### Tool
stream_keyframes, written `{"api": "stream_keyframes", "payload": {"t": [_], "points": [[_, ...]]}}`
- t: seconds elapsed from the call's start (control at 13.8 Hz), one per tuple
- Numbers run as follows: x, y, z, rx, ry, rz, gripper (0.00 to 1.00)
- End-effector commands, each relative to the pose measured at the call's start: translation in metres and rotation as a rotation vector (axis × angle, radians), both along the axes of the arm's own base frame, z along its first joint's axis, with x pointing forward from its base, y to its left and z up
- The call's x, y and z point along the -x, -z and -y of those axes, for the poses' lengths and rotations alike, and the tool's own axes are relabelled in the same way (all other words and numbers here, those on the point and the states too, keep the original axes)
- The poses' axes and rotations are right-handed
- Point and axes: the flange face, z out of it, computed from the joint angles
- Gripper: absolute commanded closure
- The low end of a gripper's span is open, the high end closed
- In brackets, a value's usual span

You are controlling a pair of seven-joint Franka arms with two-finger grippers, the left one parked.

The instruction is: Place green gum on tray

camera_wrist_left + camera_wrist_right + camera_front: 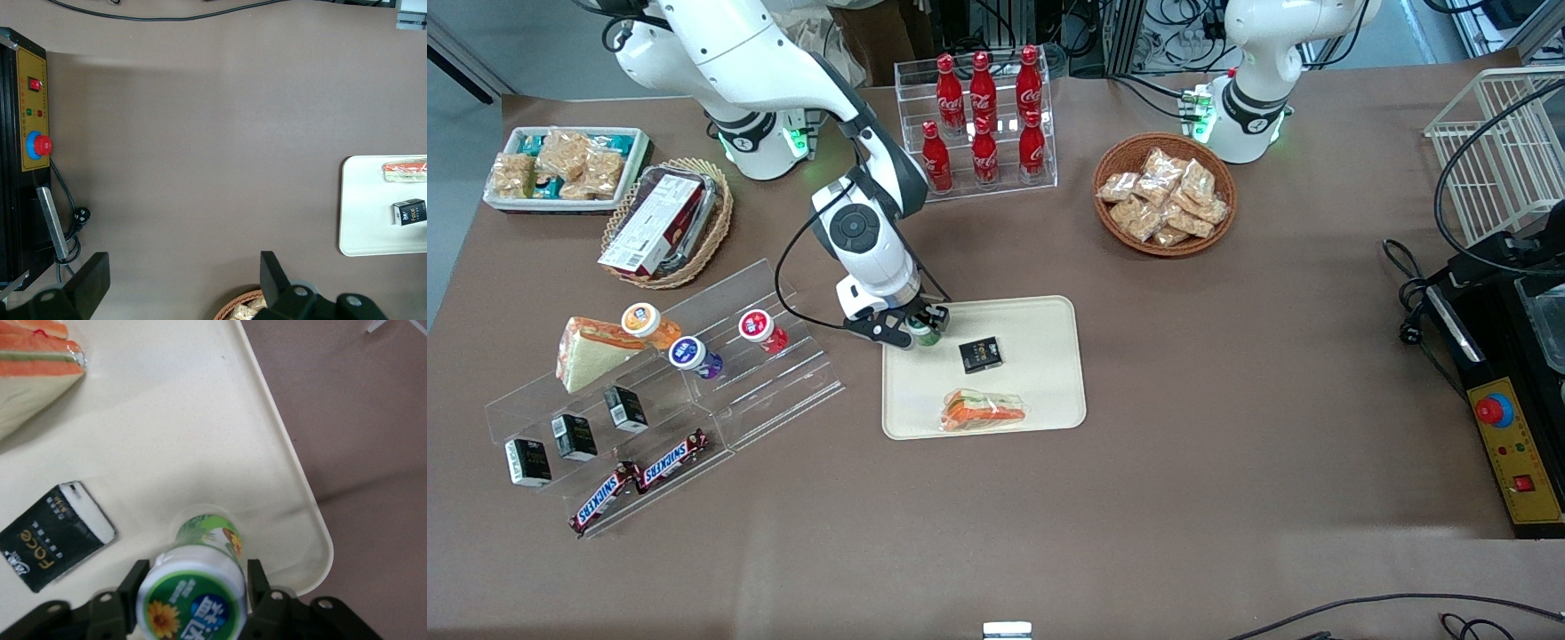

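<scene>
The green gum (200,577) sits loosely at its lid end between the two fingers of the opening gripper (921,325), one finger on each side just under the white-rimmed lid. The bottle is roughly upright, its long axis close to vertical with a slight tilt: the labelled lid is turned up toward the wrist camera and the base is pointed down at the tray (1049,391). In the right wrist view the base is seen at or just above the cream surface, close inside a rounded corner of the tray; whether it is touching cannot be told. In the front view the gripper and bottle are found over the tray corner that lies toward the working arm's end of the table and farther from the front camera. A small black packet (980,354) is lying flat on the tray just beside the bottle, and a wrapped sandwich (983,412) is lying on the tray nearer the front camera. The tiered clear stand (783,391) is set well apart, toward the working arm's end.
</scene>
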Motion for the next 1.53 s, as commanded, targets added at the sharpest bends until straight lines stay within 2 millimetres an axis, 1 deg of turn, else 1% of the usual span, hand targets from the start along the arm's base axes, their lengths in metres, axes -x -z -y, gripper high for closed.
{"api": "stream_keyframes", "payload": {"t": [0.0, 0.36, 0.44, 0.51, 0.58, 0.65, 0.8, 1.02, 1.16, 1.24, 1.31, 1.38, 1.45], "points": [[-0.002, 0.006, 0.003, -0.009, 0.028, 0.004, 0.0], [-0.003, 0.005, 0.005, -0.007, 0.029, 0.001, 0.0], [-0.005, 0.001, 0.003, -0.013, 0.031, 0.005, 0.0], [-0.008, -0.012, 0.0, -0.023, 0.036, 0.007, 0.0], [-0.011, -0.033, -0.003, -0.022, 0.036, -0.015, 0.0], [-0.014, -0.058, -0.01, -0.015, 0.024, -0.052, 0.0], [-0.02, -0.115, -0.021, -0.004, -0.003, -0.114, 0.0], [-0.027, -0.205, -0.032, -0.011, -0.043, -0.143, 0.0], [-0.033, -0.264, -0.034, -0.012, -0.069, -0.139, 0.0], [-0.04, -0.291, -0.026, -0.02, -0.067, -0.13, 0.0], [-0.047, -0.312, -0.007, -0.023, -0.081, -0.119, 0.0], [-0.051, -0.331, 0.014, -0.02, -0.165, -0.081, 0.0], [-0.057, -0.354, 0.042, -0.021, -0.275, -0.025, 0.0]]}}
